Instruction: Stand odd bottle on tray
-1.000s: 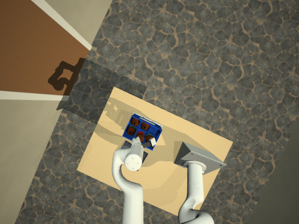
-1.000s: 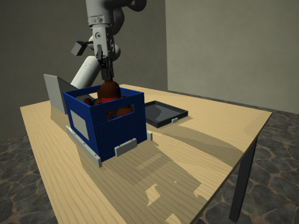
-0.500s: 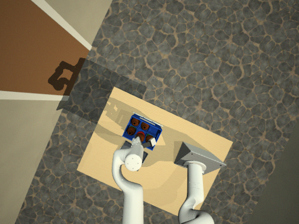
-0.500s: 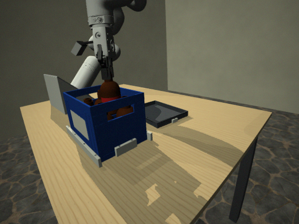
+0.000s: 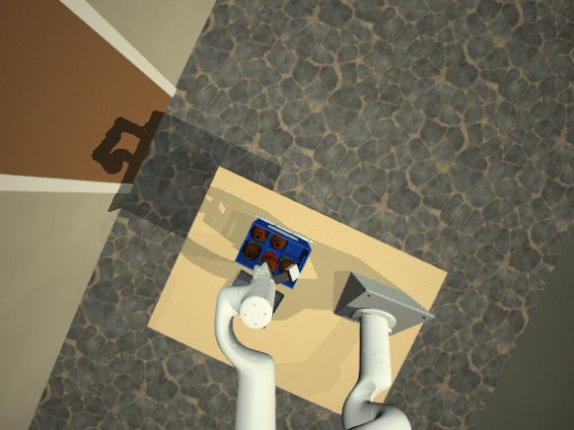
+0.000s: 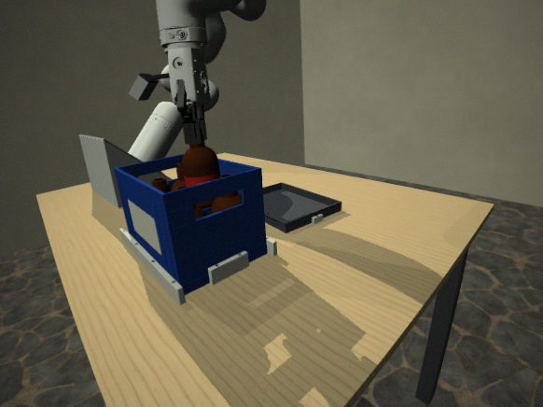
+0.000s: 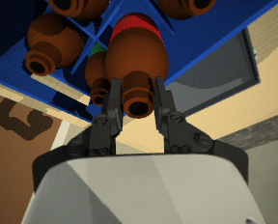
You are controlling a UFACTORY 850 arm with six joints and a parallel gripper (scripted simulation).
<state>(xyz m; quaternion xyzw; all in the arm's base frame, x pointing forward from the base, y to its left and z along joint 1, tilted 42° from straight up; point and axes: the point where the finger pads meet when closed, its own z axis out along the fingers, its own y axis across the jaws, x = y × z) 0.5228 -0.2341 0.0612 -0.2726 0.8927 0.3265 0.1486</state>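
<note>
My gripper (image 6: 195, 141) (image 7: 137, 89) is shut on the neck of the red-banded brown bottle (image 6: 200, 161) (image 7: 137, 58). This bottle is about upright, its shoulder and part of the red band above the rim of the blue crate (image 5: 306, 261) (image 6: 215, 247) (image 7: 222, 43); its lower part is hidden inside. The other brown bottles stand in crate cells: one in a corner (image 5: 259, 234), one beside it (image 5: 278, 242), a green-banded one at the left (image 5: 252, 251) and one (image 5: 287, 265) partly under the wrist camera. The dark tray (image 6: 303, 222) (image 7: 208, 74) is level and holds no bottle.
Low grey stop strips (image 6: 151, 266) (image 6: 229, 267) stand on the table around the crate. A grey slanted panel (image 5: 390, 301) (image 6: 100, 168) stands on the table, beside a second white arm-like shape (image 5: 376, 355) (image 6: 156, 131). The tray lies close beside the crate.
</note>
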